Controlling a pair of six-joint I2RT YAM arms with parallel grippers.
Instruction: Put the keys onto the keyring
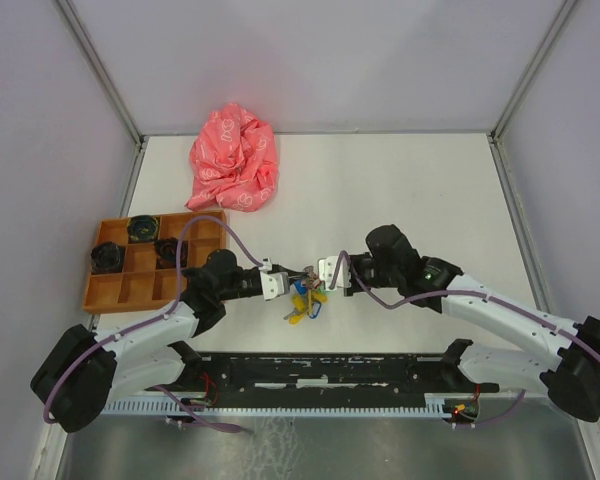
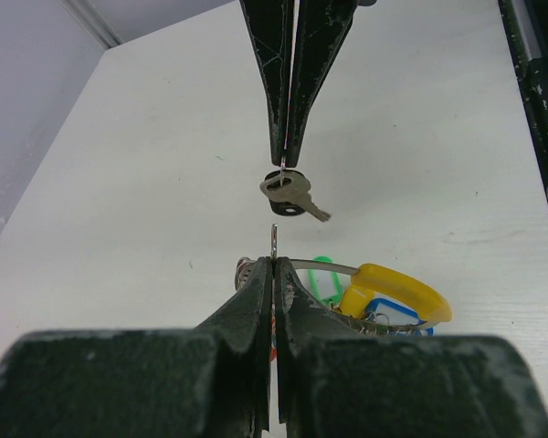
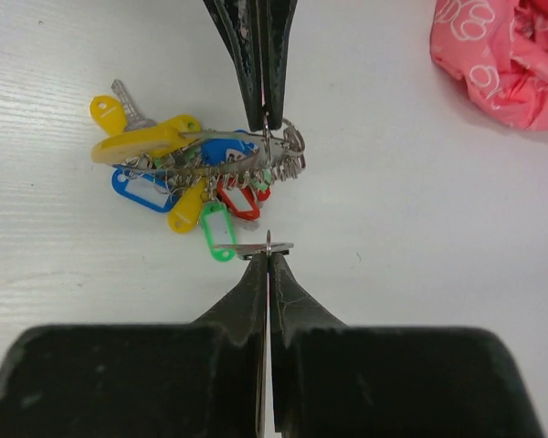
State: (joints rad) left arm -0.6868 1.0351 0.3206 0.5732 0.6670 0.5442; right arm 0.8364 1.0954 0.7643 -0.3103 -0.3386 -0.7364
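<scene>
The right gripper (image 2: 285, 155) is pinched fully shut on the key (image 2: 292, 190), holding it by the head right at the fingertips. In the left wrist view the key sits dead centre. Its long axis is tilted, with the blade pointing to the lower right and something dark behind the silver head. From the right wrist cam the key is edge-on, just a thin strip lying left-right across the fingertips.

The left gripper (image 3: 267, 119) is clamped shut too, on the wire of the keyring (image 3: 290, 144). The two sets of tips face each other with a small gap, so key and keyring are near but not touching.

Hanging off the keyring is a messy bunch of tags (image 3: 169, 173) in yellow, blue, green and red. It sits left of centre in the right wrist view, right under the meeting point. Another key is sticking out at its upper left in that view.

From the top cam, all this is low centre on the table (image 1: 400, 190). A pink cloth (image 1: 235, 160) lies upper left and an orange tray (image 1: 90, 290) sits at the left, both well clear.
</scene>
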